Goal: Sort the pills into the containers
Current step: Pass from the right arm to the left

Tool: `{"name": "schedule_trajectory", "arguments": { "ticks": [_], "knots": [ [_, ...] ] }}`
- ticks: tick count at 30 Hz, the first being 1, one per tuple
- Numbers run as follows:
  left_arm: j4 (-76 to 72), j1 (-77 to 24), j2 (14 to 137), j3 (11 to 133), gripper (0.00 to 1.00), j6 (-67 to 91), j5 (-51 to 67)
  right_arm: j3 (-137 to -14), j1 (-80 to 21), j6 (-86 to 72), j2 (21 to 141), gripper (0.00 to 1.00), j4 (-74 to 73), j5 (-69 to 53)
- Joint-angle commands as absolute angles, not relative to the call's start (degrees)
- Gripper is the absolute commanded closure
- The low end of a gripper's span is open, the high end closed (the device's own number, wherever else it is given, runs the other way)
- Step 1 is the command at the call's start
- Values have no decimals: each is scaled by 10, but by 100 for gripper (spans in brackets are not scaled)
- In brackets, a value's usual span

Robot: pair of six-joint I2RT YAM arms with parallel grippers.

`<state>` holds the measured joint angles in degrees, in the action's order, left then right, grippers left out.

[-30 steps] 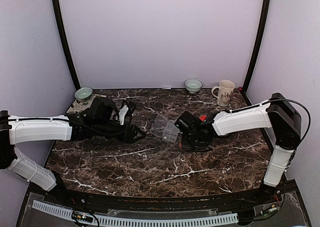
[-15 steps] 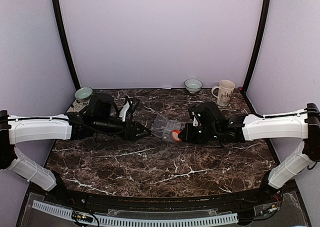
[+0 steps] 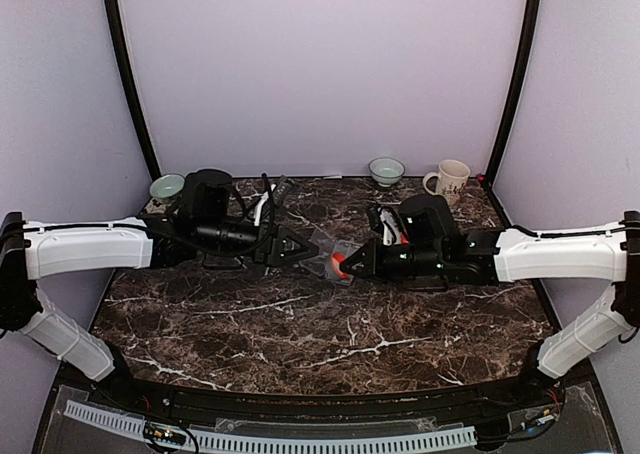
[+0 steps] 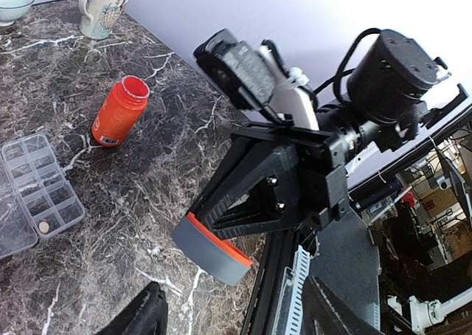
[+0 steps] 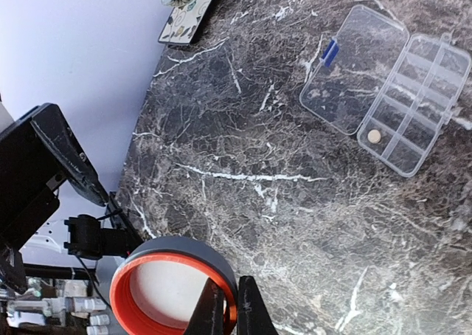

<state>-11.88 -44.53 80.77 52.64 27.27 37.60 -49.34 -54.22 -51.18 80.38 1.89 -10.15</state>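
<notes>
Dark marble tabletop (image 3: 330, 344). Centre: left gripper (image 3: 292, 246) jaws wide, nothing between. Right gripper (image 5: 230, 305) pinches rim of grey cap (image 5: 171, 289). Organiser box (image 5: 391, 91) between grippers, lid open, one pale pill (image 5: 375, 136) inside. Uncapped orange bottle (image 4: 120, 112) upright, seemingly 3 o'clock of box. Far edge: bowl (image 3: 167, 186) at 10 o'clock, second bowl (image 3: 386, 170) at 12, mug (image 3: 447, 185) at 1. Lilac walls (image 3: 320, 74).

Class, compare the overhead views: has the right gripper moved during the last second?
Yes. The right gripper, shut on the cap, has shifted left, away from the mug and toward the box.
</notes>
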Motion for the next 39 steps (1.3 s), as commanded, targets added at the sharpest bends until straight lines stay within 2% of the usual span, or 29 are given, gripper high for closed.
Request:
{"name": "schedule_trajectory", "arguments": {
  "ticks": [1, 9, 18, 26, 39],
  "knots": [
    [-24, -443, 823, 595, 35, 234, 346, -596, -560, -443, 808, 100, -121, -14],
    [75, -446, 838, 651, 40, 216, 248, -783, -602, -401, 899, 100, -346, 188],
    [103, -447, 838, 674, 45, 203, 196, -901, -630, -404, 995, 100, -478, 318],
    [133, -447, 868, 701, 56, 196, 185, -1000, -646, -401, 1058, 100, -543, 366],
    [137, -448, 900, 734, 58, 193, 192, -1092, -654, -392, 1123, 100, -595, 391]
  ]
}}
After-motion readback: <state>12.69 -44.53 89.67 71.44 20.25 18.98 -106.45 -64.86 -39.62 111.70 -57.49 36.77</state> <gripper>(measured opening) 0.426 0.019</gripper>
